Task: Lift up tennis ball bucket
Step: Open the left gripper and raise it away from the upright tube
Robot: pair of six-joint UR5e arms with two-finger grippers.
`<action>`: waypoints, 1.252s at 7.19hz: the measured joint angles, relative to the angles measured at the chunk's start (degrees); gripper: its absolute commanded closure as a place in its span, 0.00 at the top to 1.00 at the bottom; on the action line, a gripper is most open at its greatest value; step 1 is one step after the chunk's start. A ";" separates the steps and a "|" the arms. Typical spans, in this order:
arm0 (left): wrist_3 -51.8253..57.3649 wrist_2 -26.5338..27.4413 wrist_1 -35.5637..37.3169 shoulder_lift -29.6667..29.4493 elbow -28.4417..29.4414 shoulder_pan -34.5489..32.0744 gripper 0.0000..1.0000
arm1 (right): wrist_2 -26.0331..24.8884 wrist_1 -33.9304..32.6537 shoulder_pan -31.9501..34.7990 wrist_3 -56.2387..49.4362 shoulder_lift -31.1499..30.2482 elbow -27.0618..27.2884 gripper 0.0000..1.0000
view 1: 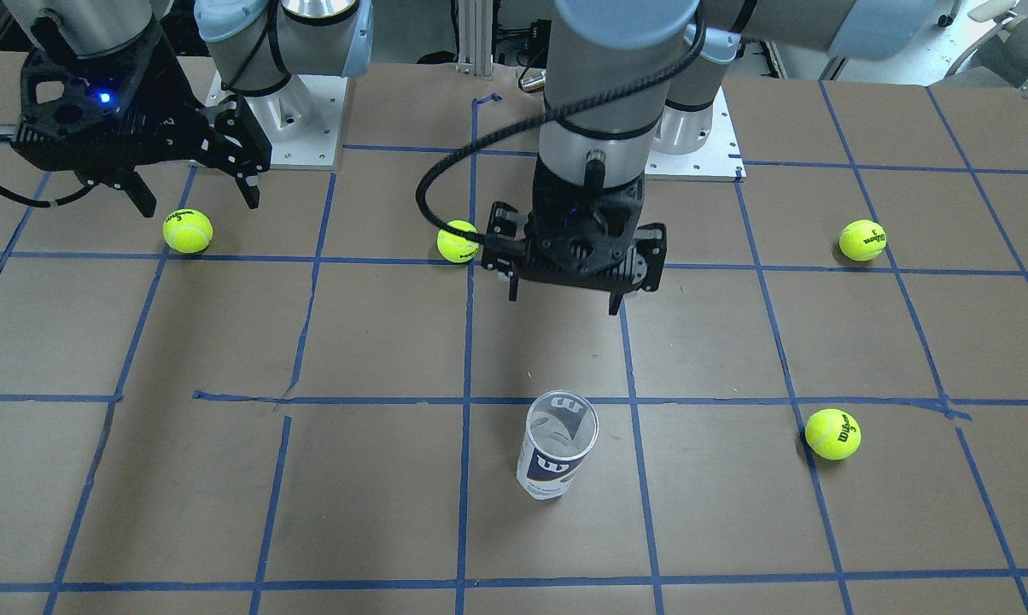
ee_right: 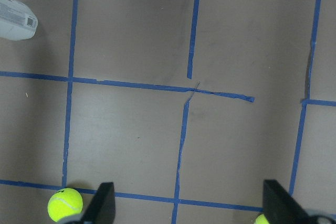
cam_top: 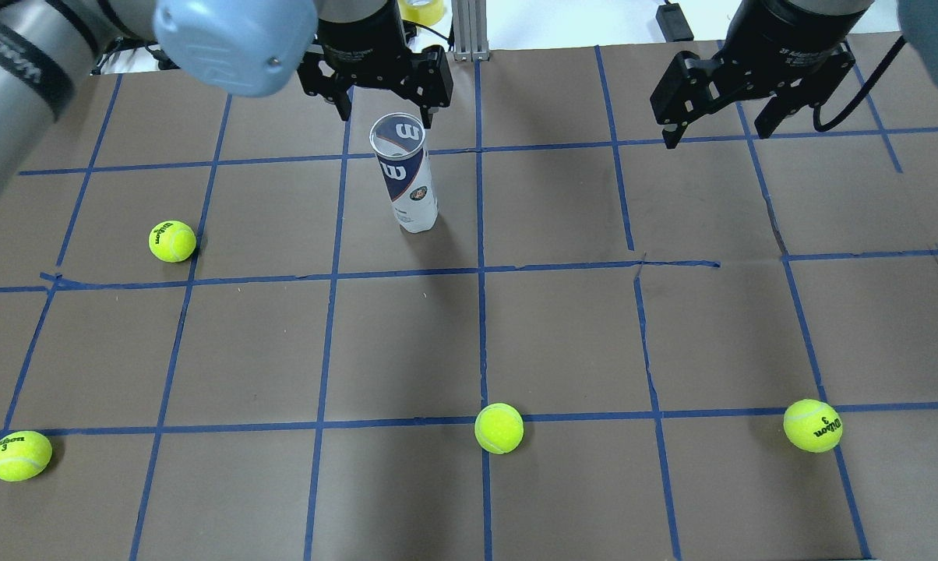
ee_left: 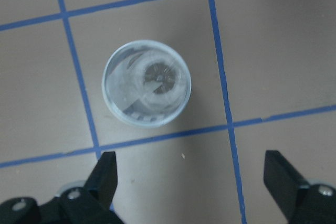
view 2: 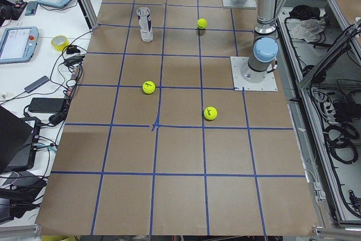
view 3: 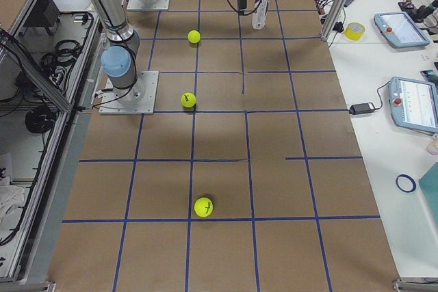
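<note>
The tennis ball bucket [cam_top: 407,175] is a clear can with a navy and white label. It stands upright and open-topped on the brown table, and also shows in the front view [view 1: 557,453]. My left gripper [cam_top: 386,115] hangs open and empty above the table, up above the can's top, touching nothing. In the left wrist view the can [ee_left: 147,83] lies ahead of the two fingertips [ee_left: 107,174], not between them. My right gripper [cam_top: 717,134] is open and empty, high at the far right, well away from the can.
Several yellow-green tennis balls lie loose on the table: one left of the can [cam_top: 172,241], one at the near left [cam_top: 20,456], one near the middle [cam_top: 498,428], one at the near right [cam_top: 812,425]. Blue tape lines grid the table.
</note>
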 measured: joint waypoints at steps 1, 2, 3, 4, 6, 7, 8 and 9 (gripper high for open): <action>-0.46 0.13 -4.74 3.20 -0.28 0.81 1.00 | 0.00 -0.01 0.00 -0.02 0.04 -0.01 1.00; -0.87 0.10 -7.48 6.06 -2.35 1.69 1.00 | 0.00 -0.01 0.00 -0.01 0.05 -0.01 1.00; -1.24 0.10 -7.53 8.70 -5.92 2.28 1.00 | 0.00 -0.01 0.00 0.01 0.06 -0.02 1.00; -1.11 0.25 -5.19 11.13 -9.87 2.95 1.00 | 0.00 -0.01 0.00 0.02 0.07 -0.02 1.00; 1.36 0.61 0.20 14.29 -13.97 7.38 1.00 | 0.00 -0.01 0.00 0.02 0.07 -0.02 1.00; 4.99 0.57 0.94 15.16 -14.39 9.82 1.00 | 0.00 -0.01 0.00 0.02 0.07 -0.02 1.00; 7.22 0.40 1.21 15.53 -14.61 11.18 1.00 | 0.00 -0.01 0.00 0.02 0.07 -0.02 1.00; 8.19 0.35 1.33 15.62 -14.84 11.74 1.00 | 0.02 -0.01 -0.02 0.02 0.10 -0.01 1.00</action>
